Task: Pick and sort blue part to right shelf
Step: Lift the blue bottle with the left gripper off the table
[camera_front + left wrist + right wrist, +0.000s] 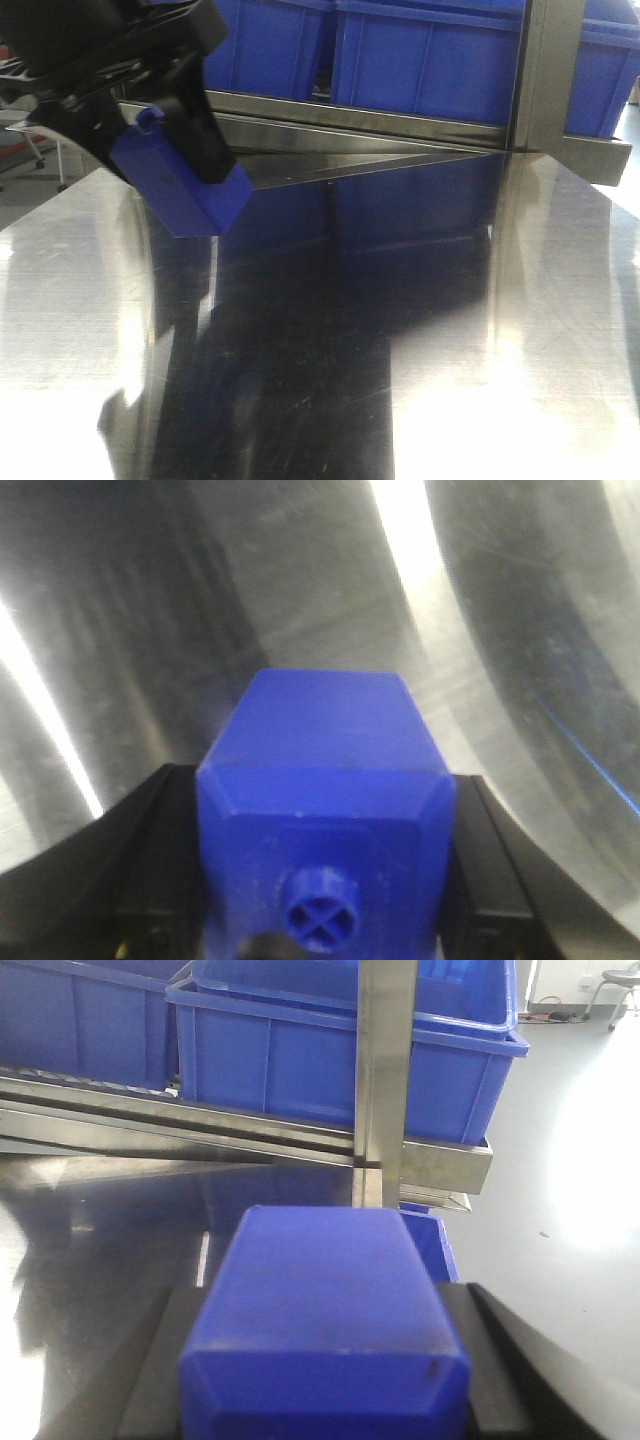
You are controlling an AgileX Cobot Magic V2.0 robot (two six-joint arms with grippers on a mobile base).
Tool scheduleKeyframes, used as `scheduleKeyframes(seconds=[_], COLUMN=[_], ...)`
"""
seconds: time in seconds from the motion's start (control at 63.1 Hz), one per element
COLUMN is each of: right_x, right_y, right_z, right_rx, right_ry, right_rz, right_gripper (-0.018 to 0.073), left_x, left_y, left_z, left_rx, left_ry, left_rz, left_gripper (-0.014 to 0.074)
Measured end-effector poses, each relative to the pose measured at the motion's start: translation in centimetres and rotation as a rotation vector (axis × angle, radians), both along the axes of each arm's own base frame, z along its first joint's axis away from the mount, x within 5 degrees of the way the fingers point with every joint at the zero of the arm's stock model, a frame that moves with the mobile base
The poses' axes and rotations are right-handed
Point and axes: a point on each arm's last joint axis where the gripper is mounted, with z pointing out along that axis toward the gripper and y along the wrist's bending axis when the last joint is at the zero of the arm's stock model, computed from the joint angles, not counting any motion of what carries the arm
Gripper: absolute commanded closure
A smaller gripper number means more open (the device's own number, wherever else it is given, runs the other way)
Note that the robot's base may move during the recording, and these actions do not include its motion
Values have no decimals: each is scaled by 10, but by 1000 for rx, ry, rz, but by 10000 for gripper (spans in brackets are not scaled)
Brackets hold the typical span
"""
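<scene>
My right gripper is shut on the blue part, a dark-blue block with bevelled edges; its cap end is out of view. Straight ahead stands the right shelf, a steel front bar under large blue bins. My left gripper is shut on a similar blue block with a tiny round knob. It holds that block tilted above the steel table, at the upper left of the front view. The right gripper does not show in the front view.
A steel upright post of the rack rises just beyond the held part. Another blue piece peeks out behind it on the right. The table ends at the rack; pale floor lies to the right.
</scene>
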Motion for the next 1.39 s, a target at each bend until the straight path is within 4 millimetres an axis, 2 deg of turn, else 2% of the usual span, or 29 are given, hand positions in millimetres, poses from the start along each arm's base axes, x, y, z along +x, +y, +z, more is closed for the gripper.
scheduleKeyframes(seconds=[0.143,0.253,0.586,0.729,0.95,1.236,1.394], right_x=[0,0,0,0,0,0,0], right_y=[0,0,0,0,0,0,0], right_z=[0,0,0,0,0,0,0], right_rx=[0,0,0,0,0,0,0], right_ry=[0,0,0,0,0,0,0], right_rz=[0,0,0,0,0,0,0], right_gripper=[167,167,167,167,167,167,167], left_x=[-15,-29,-76,-96,-130,-170,-187], left_y=[18,39,109,131,148,154,158], left_z=[0,6,15,16,16,18,23], left_rx=[-68,-117,-100,-112,-139,-180,-136], left_ry=[-133,-246,-438,-534,-669,-819,-916], left_rz=[63,126,303,397,475,477,455], left_gripper=[210,210,210,210,210,210,210])
